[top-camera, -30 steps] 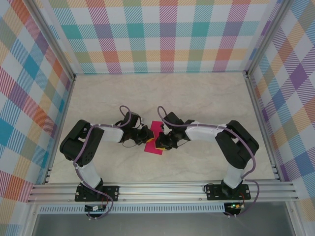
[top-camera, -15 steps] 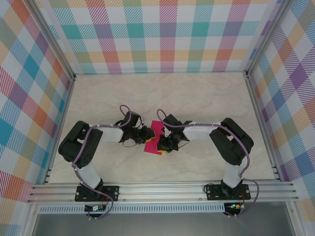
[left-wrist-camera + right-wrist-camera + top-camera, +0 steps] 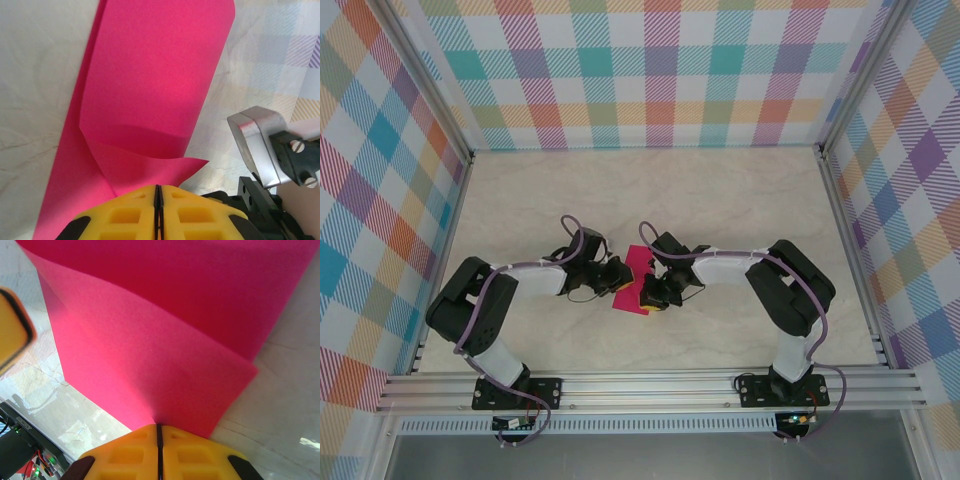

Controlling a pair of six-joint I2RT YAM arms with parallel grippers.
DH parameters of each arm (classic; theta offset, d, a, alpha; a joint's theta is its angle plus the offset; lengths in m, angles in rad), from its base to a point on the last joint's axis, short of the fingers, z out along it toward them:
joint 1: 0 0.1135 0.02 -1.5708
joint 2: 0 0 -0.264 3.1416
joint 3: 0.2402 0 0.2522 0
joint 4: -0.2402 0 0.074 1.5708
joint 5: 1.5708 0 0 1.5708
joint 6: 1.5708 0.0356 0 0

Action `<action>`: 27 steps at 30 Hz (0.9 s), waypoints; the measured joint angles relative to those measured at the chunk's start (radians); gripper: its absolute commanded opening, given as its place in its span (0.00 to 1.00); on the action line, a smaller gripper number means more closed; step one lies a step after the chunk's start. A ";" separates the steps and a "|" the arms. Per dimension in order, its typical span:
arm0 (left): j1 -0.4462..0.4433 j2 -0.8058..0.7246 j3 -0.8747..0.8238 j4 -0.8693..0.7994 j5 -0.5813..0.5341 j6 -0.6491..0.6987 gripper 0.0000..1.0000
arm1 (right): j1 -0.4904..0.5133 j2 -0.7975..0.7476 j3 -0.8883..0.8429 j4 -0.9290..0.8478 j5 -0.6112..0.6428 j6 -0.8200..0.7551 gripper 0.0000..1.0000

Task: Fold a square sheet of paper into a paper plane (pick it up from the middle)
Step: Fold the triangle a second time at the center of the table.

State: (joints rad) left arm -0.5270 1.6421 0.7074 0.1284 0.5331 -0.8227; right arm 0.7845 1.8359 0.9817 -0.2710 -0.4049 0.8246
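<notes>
The square sheet of paper [image 3: 639,261] is magenta-pink and lies folded over on itself at the middle of the table, between both grippers. In the left wrist view the sheet of paper [image 3: 155,75] has a flap curling up right at my left gripper [image 3: 158,186], whose yellow jaws are shut with the flap's lower edge running in between them. From above, the left gripper [image 3: 619,283] sits at the sheet's left edge. My right gripper [image 3: 158,425] is shut on the paper [image 3: 165,340], which creases into its tips. It meets the sheet's near right side [image 3: 646,294].
The table [image 3: 740,200] is pale marble, bounded by checked walls and aluminium rails [image 3: 650,385] at the front. The two grippers are almost touching: a yellow left finger [image 3: 12,325] shows close beside the right one. Open table lies behind and to both sides.
The left arm's elbow and shoulder have swung lower and further left. The right forearm has drawn in slightly to the left. The paper stays in about the same place.
</notes>
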 measured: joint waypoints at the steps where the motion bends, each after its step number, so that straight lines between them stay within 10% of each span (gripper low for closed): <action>1: -0.006 0.005 0.000 0.000 0.001 0.000 0.10 | 0.000 0.000 0.000 0.000 0.000 0.002 0.08; 27: -0.033 0.084 0.024 -0.014 -0.034 0.004 0.10 | -0.005 -0.005 -0.027 0.043 -0.016 0.006 0.08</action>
State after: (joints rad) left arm -0.5598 1.7264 0.7319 0.1143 0.4988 -0.8188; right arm 0.7795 1.8305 0.9543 -0.2283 -0.4206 0.8303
